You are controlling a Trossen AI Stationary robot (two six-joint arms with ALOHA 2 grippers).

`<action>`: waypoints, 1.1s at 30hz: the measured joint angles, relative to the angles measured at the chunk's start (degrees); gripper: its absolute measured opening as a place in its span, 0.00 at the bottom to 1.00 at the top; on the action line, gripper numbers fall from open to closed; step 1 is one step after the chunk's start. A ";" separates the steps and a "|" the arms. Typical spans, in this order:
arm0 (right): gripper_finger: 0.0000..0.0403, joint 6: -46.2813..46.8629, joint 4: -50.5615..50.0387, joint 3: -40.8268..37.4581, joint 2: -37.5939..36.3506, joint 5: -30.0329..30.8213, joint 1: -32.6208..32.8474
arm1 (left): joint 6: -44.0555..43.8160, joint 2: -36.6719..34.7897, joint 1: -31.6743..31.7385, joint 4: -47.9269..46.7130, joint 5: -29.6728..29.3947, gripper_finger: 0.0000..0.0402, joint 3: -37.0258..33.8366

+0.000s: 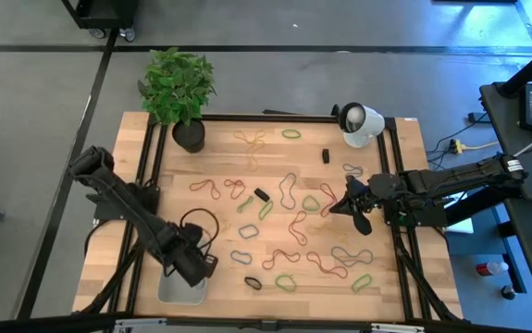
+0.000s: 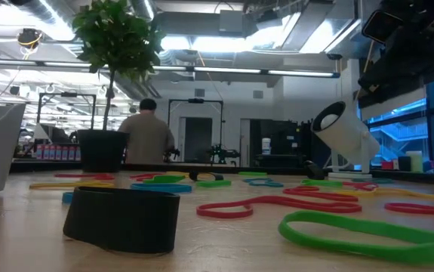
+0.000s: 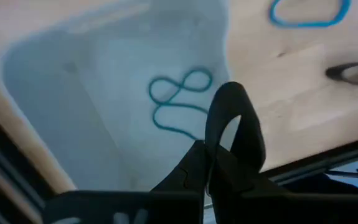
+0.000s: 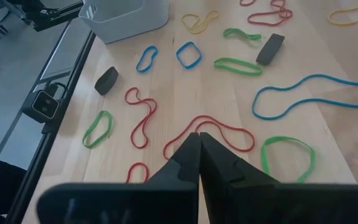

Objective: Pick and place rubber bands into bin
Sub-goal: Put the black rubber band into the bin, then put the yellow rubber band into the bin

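Hovering directly over the bin (image 1: 175, 291), the left gripper (image 3: 211, 163) pinches a black band (image 3: 231, 127). The right gripper (image 4: 198, 149), shut and empty, hangs above a red band (image 4: 219, 127).

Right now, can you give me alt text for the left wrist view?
The left pincer, shut on a black rubber band, hangs over the pale bin, where a blue band already lies. Another blue band rests on the wooden table beside the bin.
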 joint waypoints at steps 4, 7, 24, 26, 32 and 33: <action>0.02 0.11 0.33 0.00 0.00 0.00 0.00 | -2.99 0.00 -1.54 9.49 0.62 0.01 -6.84; 0.02 0.20 0.35 0.00 0.02 0.00 0.00 | -4.44 0.00 -1.82 16.31 1.35 0.01 -12.22; 0.02 1.92 0.34 0.00 0.02 0.00 0.02 | -5.87 -0.21 -0.40 21.52 4.64 0.26 -18.97; 0.02 1.91 0.34 0.00 0.02 0.00 0.01 | -6.34 -0.83 -0.42 21.84 4.96 0.28 -18.97; 0.02 1.68 0.39 0.00 0.02 0.02 0.02 | -6.49 -5.10 -0.42 18.69 5.10 0.28 -17.23; 0.02 1.66 0.52 0.00 0.02 0.02 0.02 | -6.52 -6.04 -0.42 17.13 5.00 0.27 -16.64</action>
